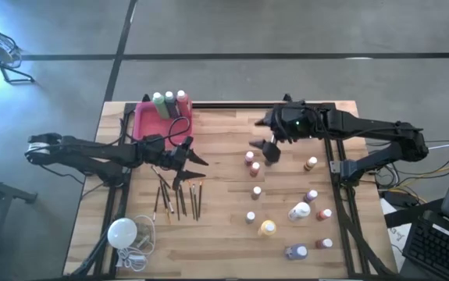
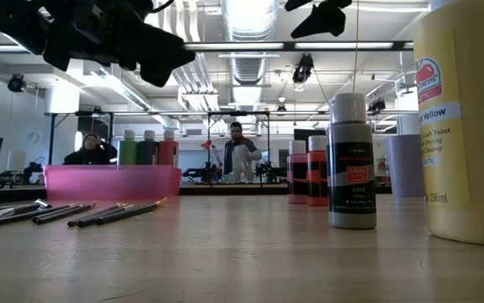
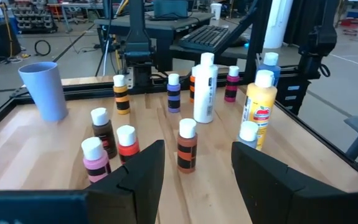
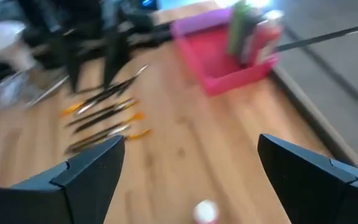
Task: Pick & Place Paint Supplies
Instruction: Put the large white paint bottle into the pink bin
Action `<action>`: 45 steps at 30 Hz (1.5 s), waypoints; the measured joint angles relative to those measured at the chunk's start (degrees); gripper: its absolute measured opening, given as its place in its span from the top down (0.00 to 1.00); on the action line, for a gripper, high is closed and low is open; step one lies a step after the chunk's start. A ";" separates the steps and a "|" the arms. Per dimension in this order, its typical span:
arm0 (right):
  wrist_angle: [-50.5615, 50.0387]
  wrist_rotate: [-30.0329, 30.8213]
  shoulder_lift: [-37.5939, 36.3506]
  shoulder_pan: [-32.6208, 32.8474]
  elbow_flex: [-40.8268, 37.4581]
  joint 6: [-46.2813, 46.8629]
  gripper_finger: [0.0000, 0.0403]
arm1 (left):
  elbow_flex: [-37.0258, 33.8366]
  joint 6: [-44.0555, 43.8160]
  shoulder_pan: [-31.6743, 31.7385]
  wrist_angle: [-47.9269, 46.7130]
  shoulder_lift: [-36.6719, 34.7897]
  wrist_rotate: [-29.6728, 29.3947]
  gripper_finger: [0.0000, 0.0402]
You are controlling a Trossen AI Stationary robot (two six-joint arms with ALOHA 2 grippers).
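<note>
— On the bench (image 1: 224, 226), what's left for us?
— Three bottles (image 1: 169, 100) sit in the pink tray (image 1: 147, 123); brushes (image 1: 179, 199) and small bottles (image 1: 286, 211) remain. Left end effector (image 1: 191, 156), part open, and right end effector (image 1: 263, 147), wide open, both hover empty.

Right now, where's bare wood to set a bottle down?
Free: the strip between the paintbrushes and the scattered bottles, running toward the near edge right of the bulb. Crowded: the right half with bottles; the pink tray corner, under the left gripper.
</note>
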 joint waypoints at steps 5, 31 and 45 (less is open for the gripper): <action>-3.31 1.87 0.02 6.67 0.00 -0.37 0.10 | 0.00 0.00 0.00 0.00 0.00 -0.03 0.52; -15.06 11.28 0.10 26.23 -2.35 16.38 0.27 | 0.00 0.04 0.00 0.02 0.00 -0.10 0.52; -13.57 7.25 0.11 36.26 -12.31 34.75 0.39 | 0.00 0.04 0.00 0.02 0.00 -0.10 0.52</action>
